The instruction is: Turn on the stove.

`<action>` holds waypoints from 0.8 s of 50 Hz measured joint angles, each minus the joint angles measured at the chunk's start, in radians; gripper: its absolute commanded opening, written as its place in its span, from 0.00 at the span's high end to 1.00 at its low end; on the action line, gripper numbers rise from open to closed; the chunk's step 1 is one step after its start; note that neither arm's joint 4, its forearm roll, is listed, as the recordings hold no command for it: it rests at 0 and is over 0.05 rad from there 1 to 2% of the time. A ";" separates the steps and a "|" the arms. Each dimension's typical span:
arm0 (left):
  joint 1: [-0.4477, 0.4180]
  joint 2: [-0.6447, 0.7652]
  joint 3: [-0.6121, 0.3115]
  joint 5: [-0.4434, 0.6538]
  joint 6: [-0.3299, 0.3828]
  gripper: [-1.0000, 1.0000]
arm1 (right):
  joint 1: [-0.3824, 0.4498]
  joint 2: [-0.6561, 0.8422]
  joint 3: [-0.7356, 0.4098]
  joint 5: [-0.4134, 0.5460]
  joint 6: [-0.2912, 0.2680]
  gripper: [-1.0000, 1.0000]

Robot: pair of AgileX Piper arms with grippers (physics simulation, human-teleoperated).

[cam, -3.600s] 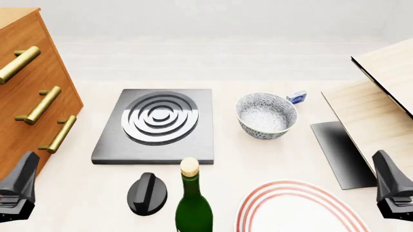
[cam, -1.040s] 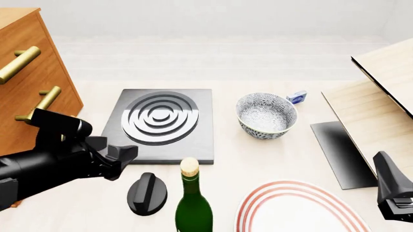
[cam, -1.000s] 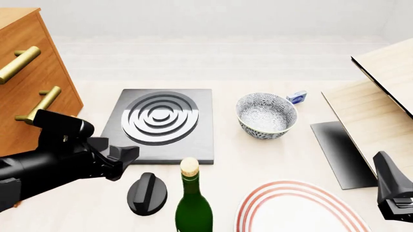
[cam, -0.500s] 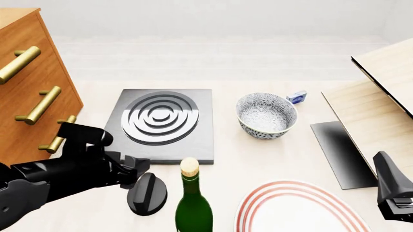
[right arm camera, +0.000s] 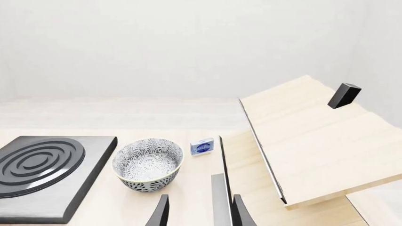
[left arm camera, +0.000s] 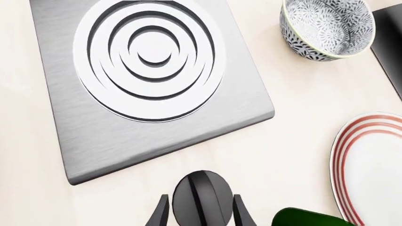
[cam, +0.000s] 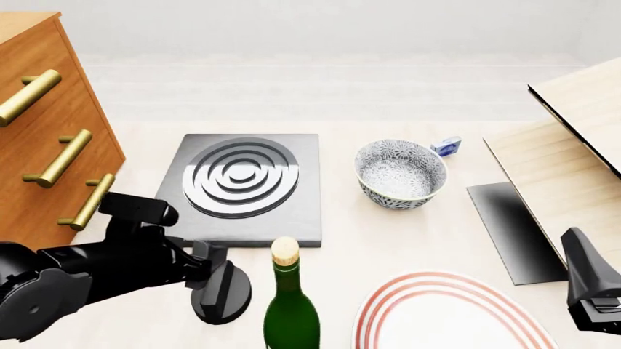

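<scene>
The stove's dark-grey plate (cam: 243, 189) with silver-and-black rings lies left of centre on the table; it fills much of the left wrist view (left arm camera: 150, 80). Its black oval knob (cam: 229, 294) sits just in front of the plate, beside the bottle. My left gripper (cam: 215, 275) is low over the knob. In the left wrist view the knob (left arm camera: 202, 200) lies between the two fingers of the left gripper (left arm camera: 201, 202), which is open with only narrow gaps on each side. My right gripper (right arm camera: 201, 202) stays open and holds nothing, at the front right corner (cam: 590, 291).
A green bottle (cam: 291, 305) stands right next to the knob. A patterned bowl (cam: 400, 174) is right of the stove, and a red-ringed plate (cam: 446, 313) lies in front. A wooden drawer cabinet (cam: 49, 131) is at the left. A dark panel (cam: 514, 229) and raised wooden boards (cam: 572, 145) are at the right.
My left arm has come in from the front left and dropped toward the knob, so its fingers now straddle it. The right arm has not moved.
</scene>
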 measured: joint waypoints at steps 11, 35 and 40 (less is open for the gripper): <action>-0.006 0.051 0.006 -0.034 -0.014 0.00 | 0.000 0.000 0.000 0.000 0.000 0.00; -0.023 0.146 0.019 -0.107 -0.054 0.00 | 0.000 0.000 0.000 0.000 0.000 0.00; -0.021 0.166 0.023 -0.124 -0.058 0.00 | 0.000 0.000 0.000 0.000 0.000 0.00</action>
